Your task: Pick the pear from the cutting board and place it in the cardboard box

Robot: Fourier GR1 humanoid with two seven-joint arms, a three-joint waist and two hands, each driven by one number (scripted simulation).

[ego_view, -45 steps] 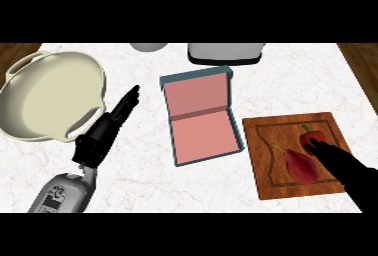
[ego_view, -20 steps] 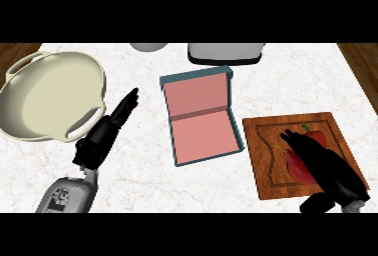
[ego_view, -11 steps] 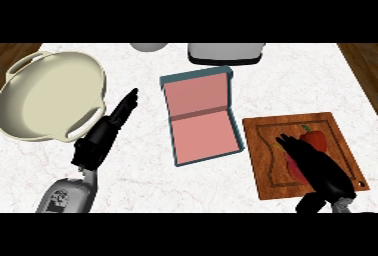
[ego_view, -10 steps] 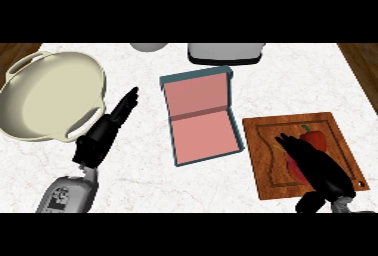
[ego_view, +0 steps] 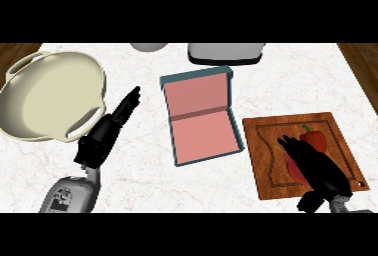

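Note:
A red pear [ego_view: 317,141] lies on the wooden cutting board [ego_view: 264,134] at the right of the counter. My right hand [ego_view: 314,162] lies on top of it, fingers stretched up the board and spread over the fruit, hiding most of it. Red shows on both sides of the hand. I see no fingers closed round the pear. The open box [ego_view: 199,117], pink inside with a teal rim, sits just left of the board. My left hand [ego_view: 107,132] rests open on the counter left of the box, fingers pointing up and to the right.
A large cream two-handled bowl [ego_view: 44,100] fills the far left, close to my left hand. A grey appliance [ego_view: 225,52] and a pale round object [ego_view: 150,46] stand at the back edge. Wooden floor shows past both top corners.
Since the earliest frame my right hand has swung in over the pear, wrist now at the board's near edge. Over the last half second it has barely shifted. The left hand is still.

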